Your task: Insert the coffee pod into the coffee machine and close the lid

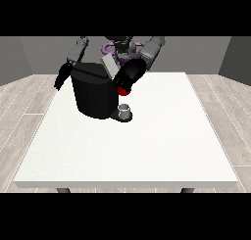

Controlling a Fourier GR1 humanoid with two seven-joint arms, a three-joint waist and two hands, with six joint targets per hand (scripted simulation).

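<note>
The black coffee machine [93,94] stands on the table's far left part, with its grey lid [109,65] tilted up at the top. The hand at the view's right [129,75] is at the machine's upper right side, just right of the lid and directly above a red thing at the machine [123,91]. A small grey thing [125,108] sits on the machine's low base at its right front. The hand at the view's left [61,79] hangs down beside the machine's left side, fingers straight, holding nothing.
The white table [147,146] stretches wide in front of and to the right of the machine. The robot's torso [122,45] is right behind the machine at the far edge.
</note>
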